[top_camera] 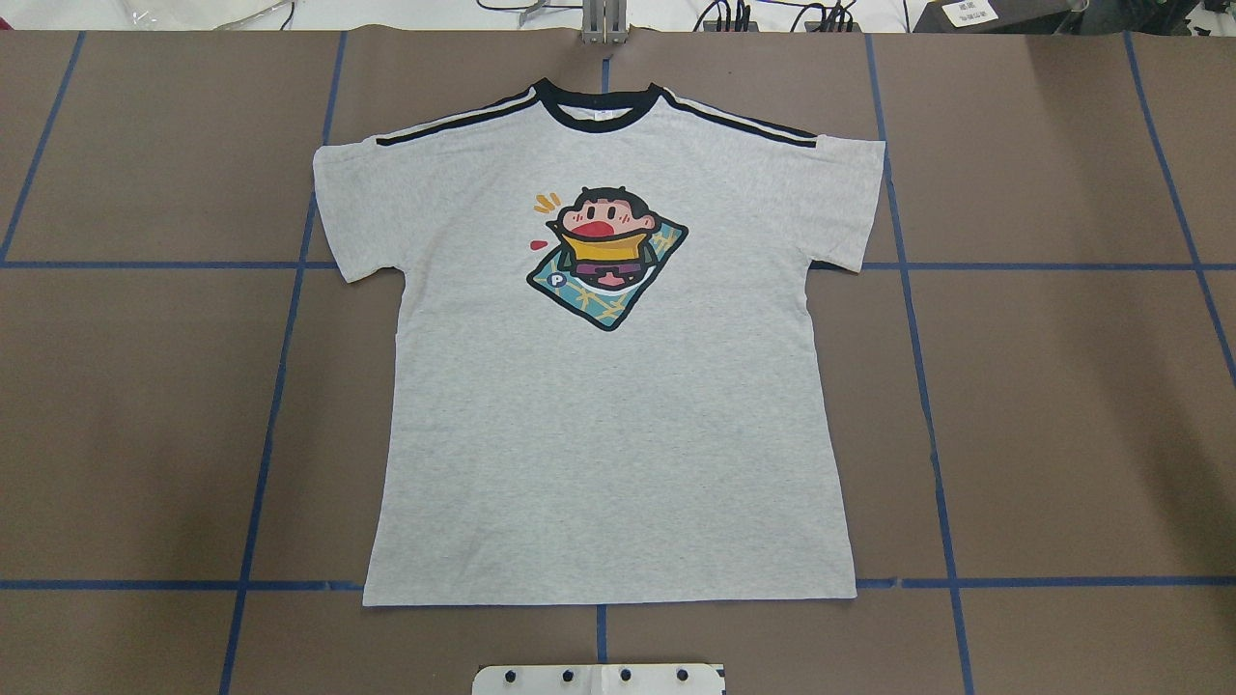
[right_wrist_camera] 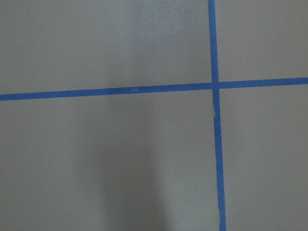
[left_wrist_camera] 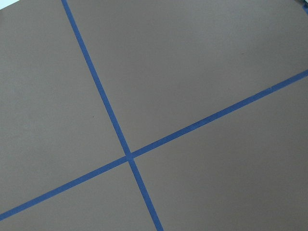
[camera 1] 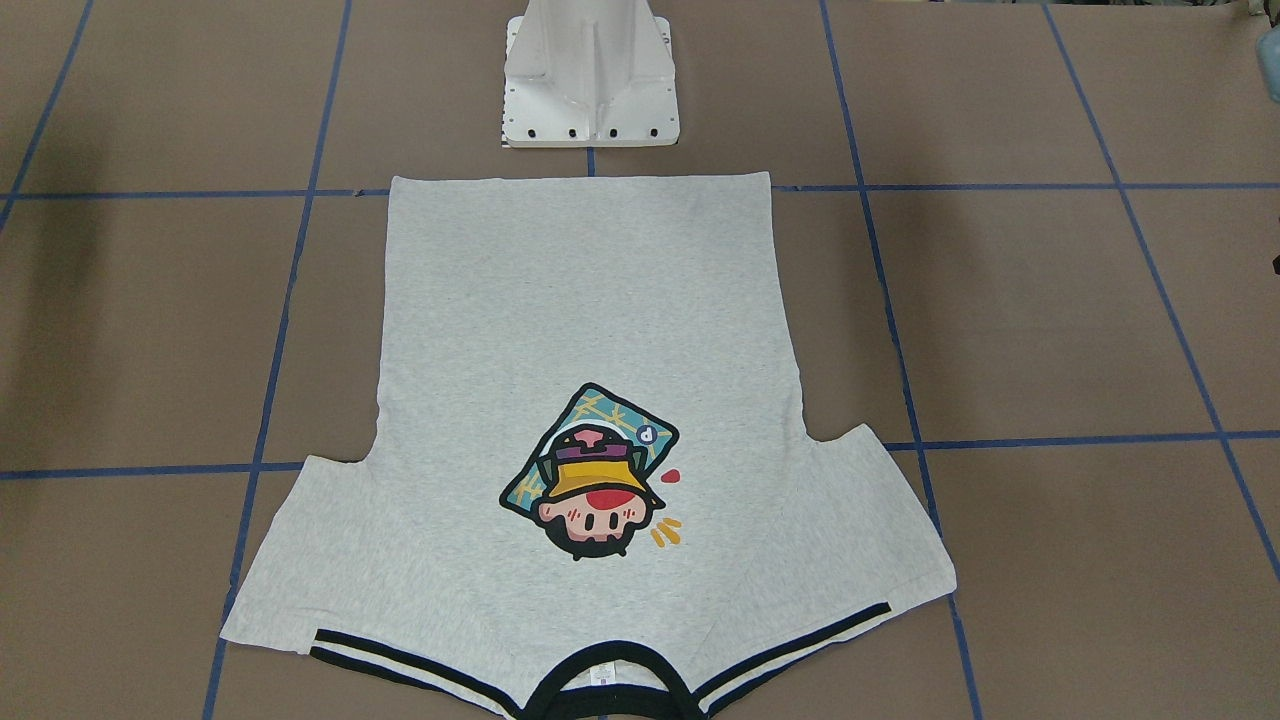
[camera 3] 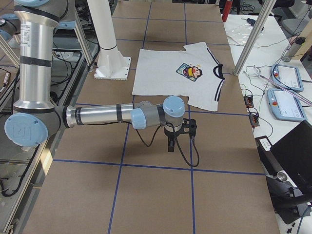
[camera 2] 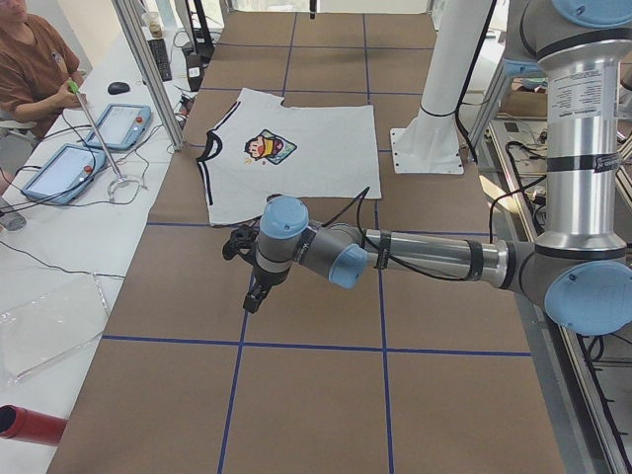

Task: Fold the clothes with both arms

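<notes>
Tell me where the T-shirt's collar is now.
In the overhead view the black collar lies centred near the far edge of the table, the hem toward the white pedestal base.

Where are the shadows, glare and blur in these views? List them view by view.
Overhead exterior: the T-shirt is evenly lit and sharp. Exterior front-facing: a soft shadow darkens the table at the view's left. Right wrist-mounted: a faint broad shadow runs down the middle. Left wrist-mounted: the blue tape cross is crisp, no glare.

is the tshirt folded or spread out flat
Spread flat, front up: the T-shirt shows its full outline, both sleeves out, nothing folded over.
</notes>
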Robot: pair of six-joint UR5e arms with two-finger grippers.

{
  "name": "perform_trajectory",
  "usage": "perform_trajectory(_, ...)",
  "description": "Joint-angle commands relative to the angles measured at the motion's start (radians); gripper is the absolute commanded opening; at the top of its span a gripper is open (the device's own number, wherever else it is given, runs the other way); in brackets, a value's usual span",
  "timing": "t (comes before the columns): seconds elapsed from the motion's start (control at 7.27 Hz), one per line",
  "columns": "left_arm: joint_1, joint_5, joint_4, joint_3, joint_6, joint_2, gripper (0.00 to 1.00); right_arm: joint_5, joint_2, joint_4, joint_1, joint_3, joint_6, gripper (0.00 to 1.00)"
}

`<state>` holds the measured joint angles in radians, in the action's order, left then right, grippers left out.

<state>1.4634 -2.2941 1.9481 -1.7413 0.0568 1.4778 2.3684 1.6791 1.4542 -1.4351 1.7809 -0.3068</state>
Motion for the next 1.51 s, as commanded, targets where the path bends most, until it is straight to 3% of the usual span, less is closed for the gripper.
perform_trajectory(0.0,-0.002,0.008,0.006,-0.018,-0.003,-0.010,1.00,0.003,-0.001,0.000,0.001,0.003,0.000,1.00)
perform_trajectory(0.69,-0.002,-0.031,0.015,-0.033,-0.008,-0.044,1.00,-0.005,-0.036,-0.052,0.082,-0.006,-0.002,1.00)
perform_trajectory(1.1,-0.008,-0.031,0.028,-0.032,-0.002,-0.040,1.00,0.002,-0.317,-0.057,0.146,-0.232,-0.074,1.00)
perform_trajectory(1.38,-0.015,-0.031,0.091,-0.021,-0.006,-0.037,1.00,-0.005,-0.552,-0.122,0.191,-0.508,-0.123,1.00)
